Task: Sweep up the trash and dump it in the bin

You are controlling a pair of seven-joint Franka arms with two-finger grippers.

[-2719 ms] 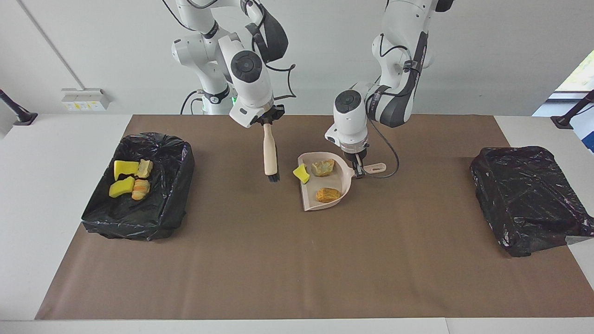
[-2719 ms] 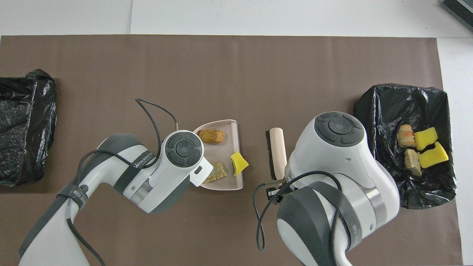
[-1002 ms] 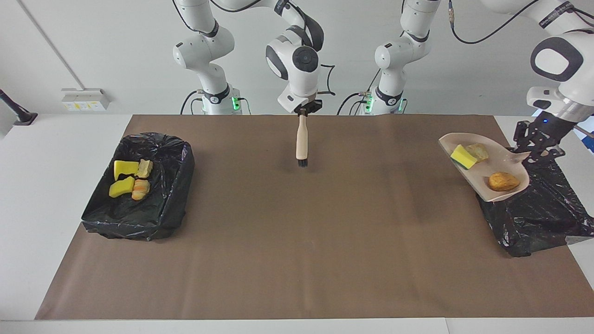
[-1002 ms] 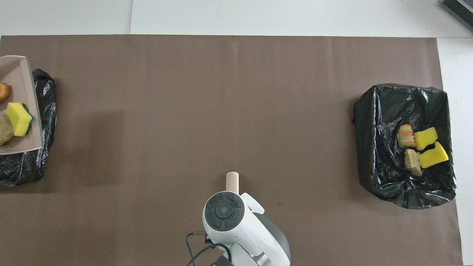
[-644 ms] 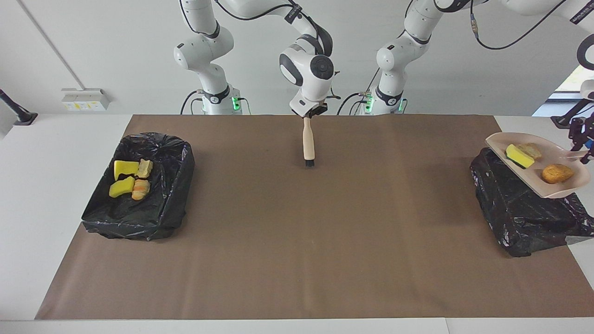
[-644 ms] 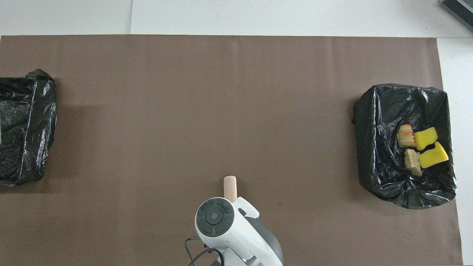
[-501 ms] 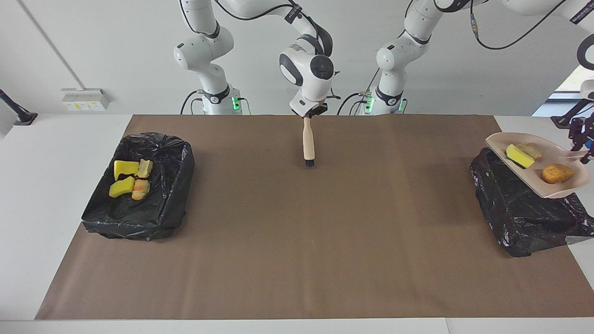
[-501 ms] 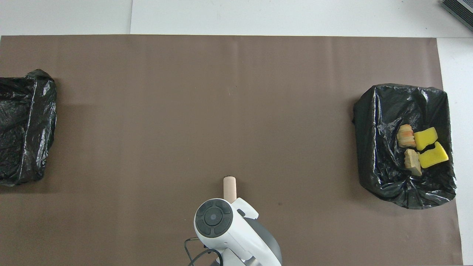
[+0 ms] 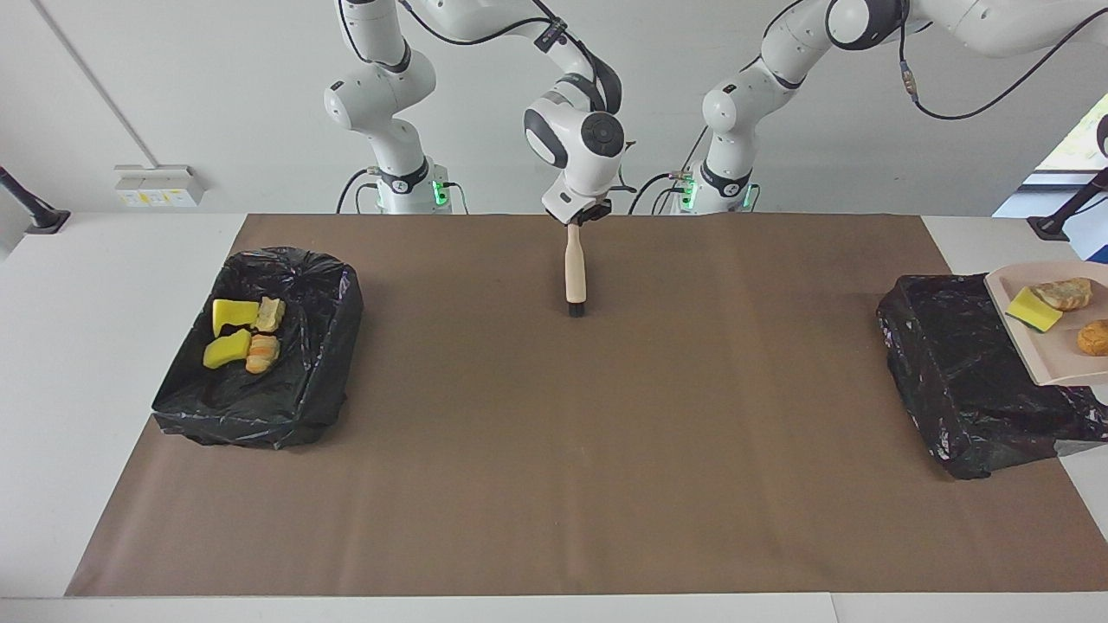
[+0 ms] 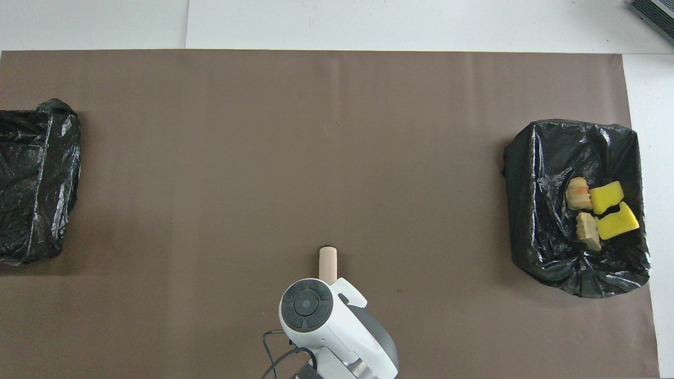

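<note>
Bin at the left arm's end (image 9: 952, 363): it sits under the dustpan. I think you are at the dumping step here.
Bin at the right arm's end (image 9: 286, 407): four bits of trash (image 9: 234, 313) lie in it.
Dustpan (image 9: 1052, 359): it is up in the air, almost flat. Next, tip it slowly so nothing lands on the table.
Brush (image 9: 575, 272): it hangs with its bristles down. The right gripper (image 9: 574, 221) pinches its handle and waits.
Pan trash (image 9: 1033, 309): three bits are on the dustpan.
Left gripper: it holds the dustpan.

A white table (image 9: 104, 285) carries a brown mat (image 9: 571, 433); two black-lined bins (image 9: 260, 346) (image 9: 969, 372) sit at the mat's two ends.
</note>
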